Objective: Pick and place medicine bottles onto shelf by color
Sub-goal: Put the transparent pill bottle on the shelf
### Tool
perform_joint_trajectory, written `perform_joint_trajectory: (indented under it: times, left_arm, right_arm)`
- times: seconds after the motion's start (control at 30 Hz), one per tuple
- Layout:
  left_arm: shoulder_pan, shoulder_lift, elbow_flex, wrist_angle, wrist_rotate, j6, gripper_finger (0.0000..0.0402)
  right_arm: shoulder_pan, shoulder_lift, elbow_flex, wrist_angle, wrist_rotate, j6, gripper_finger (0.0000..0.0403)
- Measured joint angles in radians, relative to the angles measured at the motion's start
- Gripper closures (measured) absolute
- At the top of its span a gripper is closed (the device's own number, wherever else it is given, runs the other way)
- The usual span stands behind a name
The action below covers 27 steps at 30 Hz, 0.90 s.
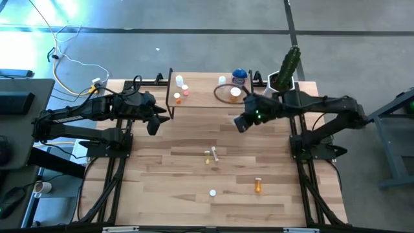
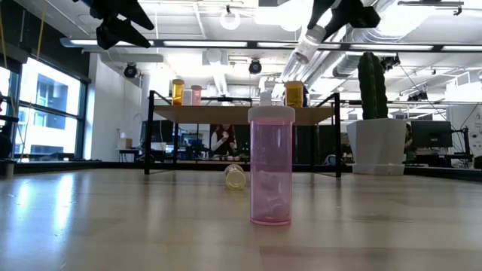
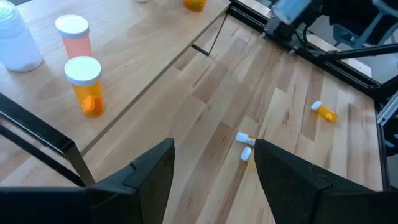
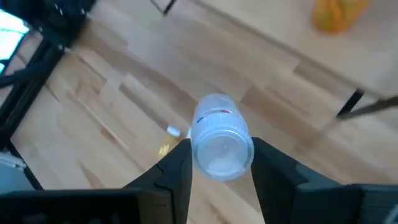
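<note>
The shelf [image 1: 207, 103] stands at the table's far edge. On it are two white bottles [image 1: 179, 81], two orange or pinkish ones [image 1: 185, 91], a blue jar [image 1: 239, 76] and an orange bottle [image 1: 235, 92]. My right gripper [image 1: 240, 123] hovers in front of the shelf's right half, shut on a clear bottle [image 4: 217, 134]. My left gripper [image 1: 154, 123] is open in the air by the shelf's left end, touching nothing. On the table, small bottles [image 1: 210, 155] lie on their sides, an orange bottle [image 1: 258, 186] lies near the front, and a pink bottle [image 2: 271, 165] stands upright. My right gripper pinches the clear bottle between its two fingers [image 4: 177, 165], one on each side of the bottle's body near its round whitish end [image 4: 221, 152]. The bottle is lifted clear of the table. It slants down below the gripper [image 2: 305, 45], above shelf height.
A white pot with a green cactus [image 1: 286, 71] stands at the shelf's right end. Black frame rails [image 1: 110, 175] run along the table's left and right sides. Tabletop with a few bottles on it lies between the arms and the near edge.
</note>
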Motion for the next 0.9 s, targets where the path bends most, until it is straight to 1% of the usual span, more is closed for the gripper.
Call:
perform_joint_trajectory:
  times: [0.23, 0.53, 0.73, 0.9]
  left_arm:
    - [0.0, 0.0, 0.0, 0.0, 0.0, 0.001, 0.019]
    - [0.0, 0.0, 0.0, 0.0, 0.0, 0.001, 0.019]
    - [0.0, 0.0, 0.0, 0.0, 0.0, -0.002, 0.019]
    - [0.0, 0.0, 0.0, 0.0, 0.0, 0.001, 0.019]
  right_arm:
    - [-0.105, 0.0, 0.063, -0.003, 0.0, -0.117, 0.0279]
    - [-0.259, 0.0, 0.151, 0.022, 0.0, -0.315, 0.0279]
    - [-0.382, 0.0, 0.173, 0.037, -0.012, -0.441, 0.0279]
    - [-0.466, 0.001, 0.174, 0.045, -0.029, -0.505, 0.0279]
